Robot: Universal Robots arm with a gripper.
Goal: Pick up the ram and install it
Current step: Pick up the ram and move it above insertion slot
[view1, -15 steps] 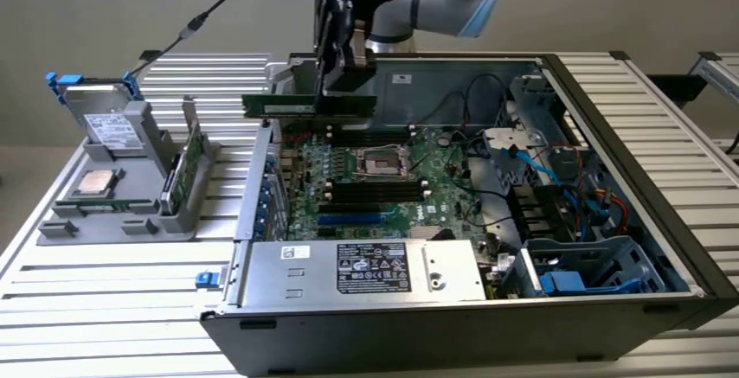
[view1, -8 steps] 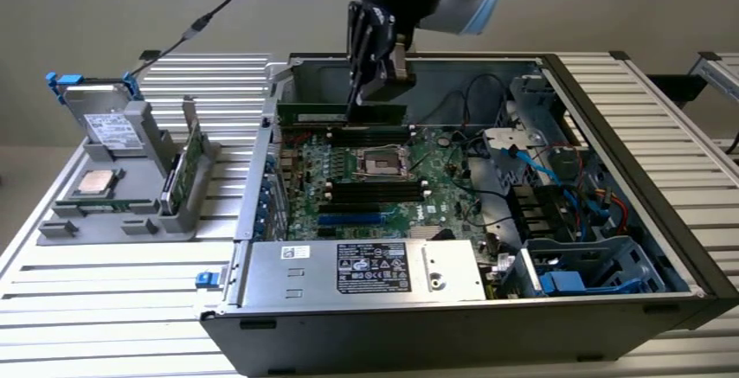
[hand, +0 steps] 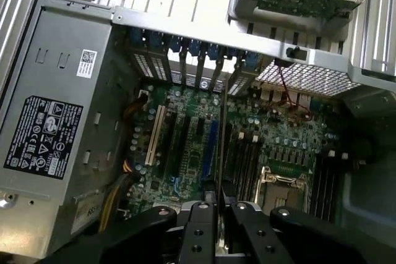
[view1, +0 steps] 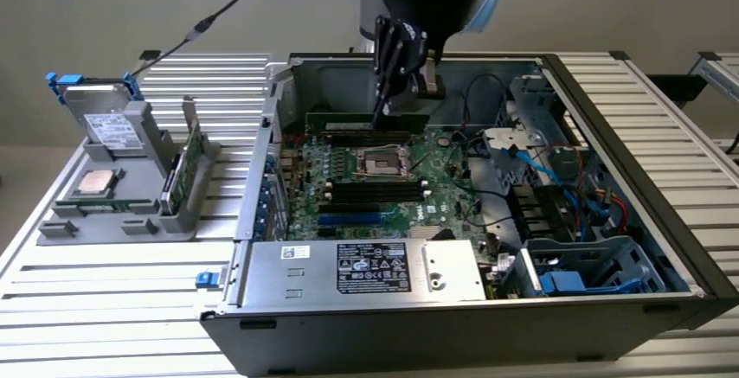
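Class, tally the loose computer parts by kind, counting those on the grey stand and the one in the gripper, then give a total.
Ram sticks: 2, the held ram in the gripper and the spare ram on the grey stand
Processor chip: 1
Hard drive: 1
Expansion card: 1
Total: 5

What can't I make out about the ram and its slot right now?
- Seating: in the exterior view the ram, held in the gripper, blends into the board behind its lower edge. Whether it touches a slot or hangs above it cannot be told.
- Target slot: in the wrist view the ram is edge-on and covers what lies under it.
- Slot latches: too small in both views.
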